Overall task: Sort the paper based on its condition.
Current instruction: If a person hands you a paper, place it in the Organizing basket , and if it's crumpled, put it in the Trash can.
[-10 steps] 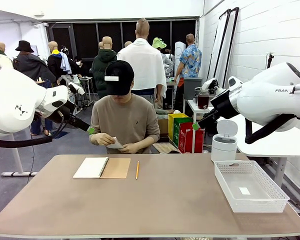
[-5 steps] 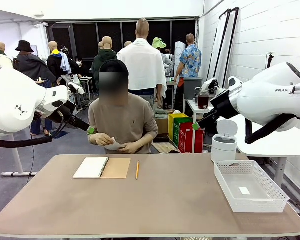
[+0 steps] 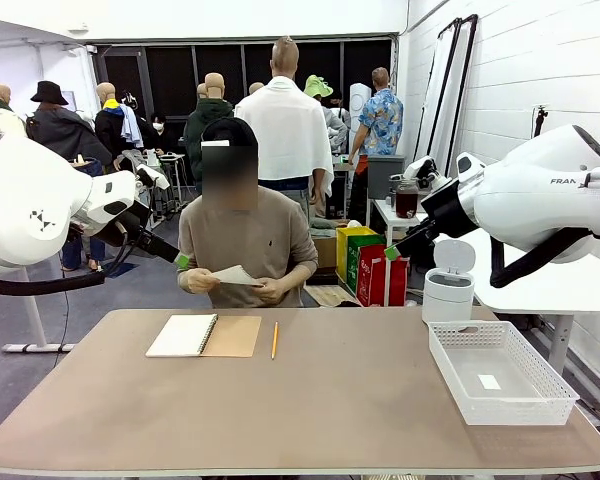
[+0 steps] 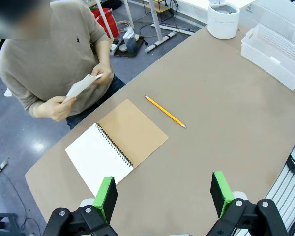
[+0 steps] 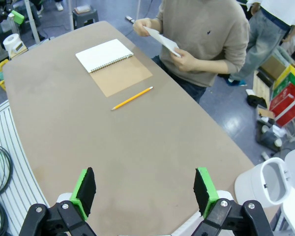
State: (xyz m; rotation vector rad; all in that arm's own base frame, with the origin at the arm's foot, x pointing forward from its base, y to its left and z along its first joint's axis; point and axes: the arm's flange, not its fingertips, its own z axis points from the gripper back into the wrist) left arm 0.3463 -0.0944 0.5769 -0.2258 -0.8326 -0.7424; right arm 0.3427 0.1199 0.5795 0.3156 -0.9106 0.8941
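Across the table a person holds one white sheet of paper (image 3: 236,275) in both hands, above the far edge. The same paper (image 4: 80,87) is seen edge-on in the left wrist view, and again as paper (image 5: 162,40) in the right wrist view. My left gripper (image 4: 163,194) hangs open high over the near left of the table, with nothing between its green pads. My right gripper (image 5: 144,189) is open too, high over the near right side. From the front, the left gripper (image 3: 180,260) and right gripper (image 3: 392,252) hover on either side of the person, well off the table.
An open spiral notebook (image 3: 202,335) with a brown cover lies at the far left, a yellow pencil (image 3: 274,340) beside it. A white lattice basket (image 3: 500,370) holding a small white scrap sits at the right edge. A white bin (image 3: 448,290) stands behind it, on the table.
The person has lifted the sheet from just above the table edge and now holds it out flatter and higher. Neither arm has moved.
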